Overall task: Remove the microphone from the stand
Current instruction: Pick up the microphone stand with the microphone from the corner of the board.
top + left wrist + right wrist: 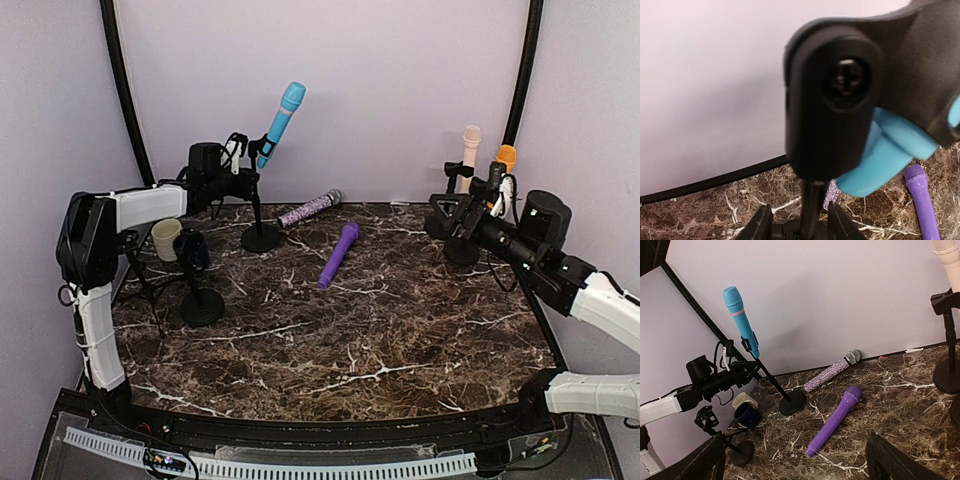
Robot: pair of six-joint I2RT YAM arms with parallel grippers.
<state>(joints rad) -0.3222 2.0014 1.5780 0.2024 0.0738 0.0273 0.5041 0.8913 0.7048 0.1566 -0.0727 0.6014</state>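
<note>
- The blue microphone [283, 122] is held tilted in the black clip [840, 100] of the black round-based stand [260, 238]. In the left wrist view only its blurred lower end is seen beneath the clip; the rest is cut off.
- The left gripper [800, 222] is set around the thin pole [812, 210] of that stand, below the clip. Its jaws are seen parted, one finger on each side of the pole, and contact with the pole cannot be made out.
- The right gripper [797, 462] is seen well apart from the stand, to its right, with jaws spread wide and nothing held.
- A cream microphone [471, 140] and an orange microphone [506, 157] are seen far right of the stand, their lower parts hidden by the right arm [560, 270].
- A purple plastic microphone [338, 256] is laid flat on the dark marble table [400, 340] near the stand's base, to its right. A glittery lilac microphone [310, 209] is laid just beside the base.
- A cream cup [165, 238] and a dark blue cup [192, 248] are found left of the stand, by a second small black stand [202, 305]. Their insides cannot be made out.
</note>
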